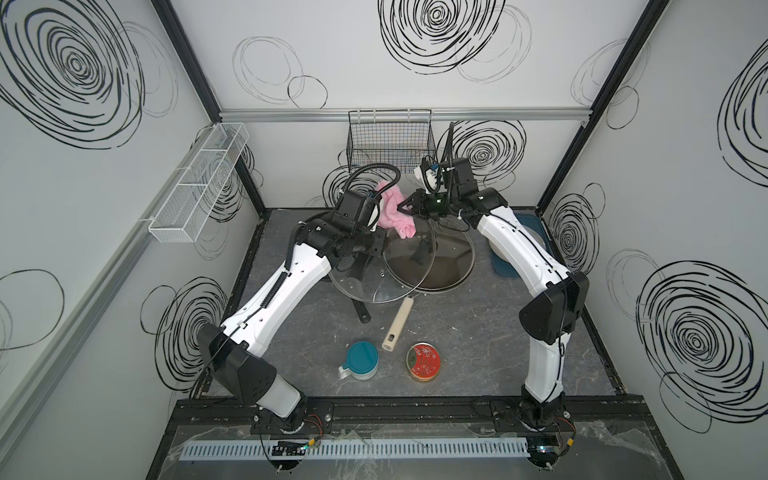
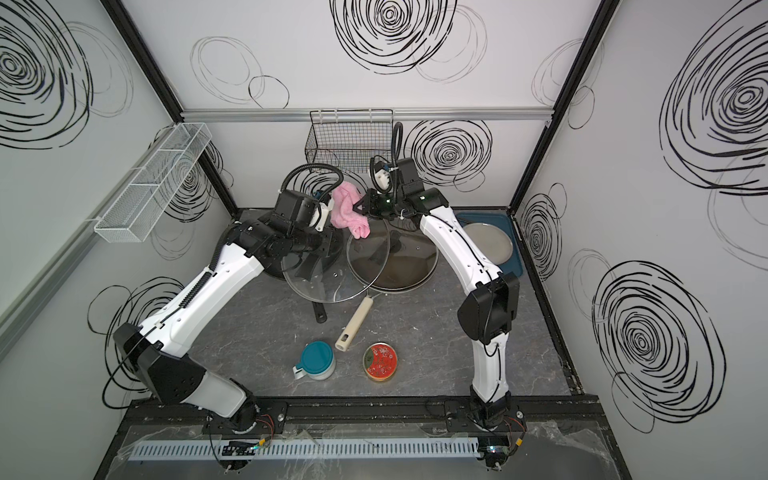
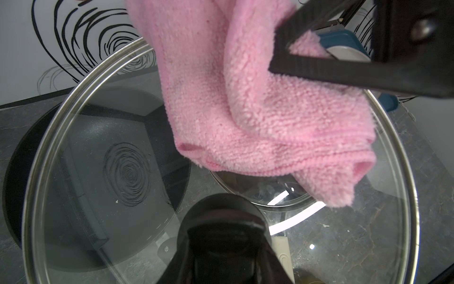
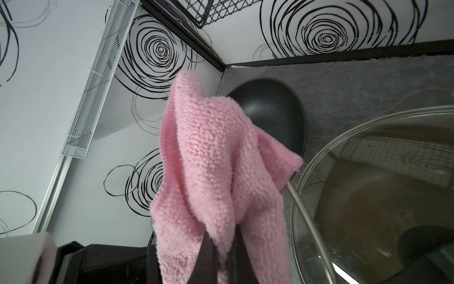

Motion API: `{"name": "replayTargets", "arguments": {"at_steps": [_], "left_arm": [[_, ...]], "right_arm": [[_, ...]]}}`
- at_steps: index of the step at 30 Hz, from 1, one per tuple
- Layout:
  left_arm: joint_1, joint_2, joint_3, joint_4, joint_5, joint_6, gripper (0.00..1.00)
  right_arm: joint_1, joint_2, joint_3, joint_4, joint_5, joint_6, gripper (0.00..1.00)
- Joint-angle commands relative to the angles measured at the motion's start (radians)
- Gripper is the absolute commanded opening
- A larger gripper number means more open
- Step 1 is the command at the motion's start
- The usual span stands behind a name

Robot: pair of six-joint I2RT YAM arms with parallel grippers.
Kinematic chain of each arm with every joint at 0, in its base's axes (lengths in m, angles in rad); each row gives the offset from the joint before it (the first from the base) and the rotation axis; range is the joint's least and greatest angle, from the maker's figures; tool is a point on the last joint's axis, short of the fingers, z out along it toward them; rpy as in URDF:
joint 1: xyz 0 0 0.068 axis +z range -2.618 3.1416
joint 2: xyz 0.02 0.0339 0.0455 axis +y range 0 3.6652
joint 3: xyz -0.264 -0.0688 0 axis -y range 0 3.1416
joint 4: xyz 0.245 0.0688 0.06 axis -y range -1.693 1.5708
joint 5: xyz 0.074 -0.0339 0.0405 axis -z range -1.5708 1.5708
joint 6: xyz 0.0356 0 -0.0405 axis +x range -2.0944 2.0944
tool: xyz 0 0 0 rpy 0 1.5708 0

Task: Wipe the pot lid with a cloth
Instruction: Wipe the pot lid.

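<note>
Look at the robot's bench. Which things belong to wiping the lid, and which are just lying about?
In use:
pink cloth, gripped by the right pincer
glass lid, held in the left pincer

Lying about:
black pan
covered pan with a pale handle
teal-lidded jug
red tin
blue tray
wire basket

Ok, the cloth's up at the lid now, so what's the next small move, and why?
Probably draw the right gripper toward the knob, dragging the cloth across the glass. The cloth seems to rest only on the far part of the pot lid, which the left gripper holds lifted by its knob. Most of the glass is not yet covered.
</note>
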Motion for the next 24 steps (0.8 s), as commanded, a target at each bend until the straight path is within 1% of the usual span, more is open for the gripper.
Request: {"name": "replayTargets", "arguments": {"at_steps": [1, 6, 13, 19, 24], "left_arm": [[-0.008, -0.07, 0.044, 0.165, 0.007, 0.016, 0.0], [-0.009, -0.071, 0.038, 0.177, 0.01, 0.013, 0.0], [-0.009, -0.061, 0.055, 0.165, 0.002, 0.013, 0.0], [-0.002, -0.05, 0.064, 0.16, -0.018, 0.01, 0.0], [0.022, -0.038, 0.079, 0.155, -0.031, 0.001, 0.0]], "right_arm": [[-0.003, 0.031, 0.029, 0.021, -0.029, 0.004, 0.0], [-0.002, 0.047, 0.036, 0.05, -0.043, 0.013, 0.0], [-0.004, 0.051, 0.042, 0.041, -0.029, 0.006, 0.0], [-0.008, 0.007, 0.012, 0.024, -0.006, -0.017, 0.0], [-0.017, -0.054, -0.058, 0.029, 0.002, -0.021, 0.0]]}}
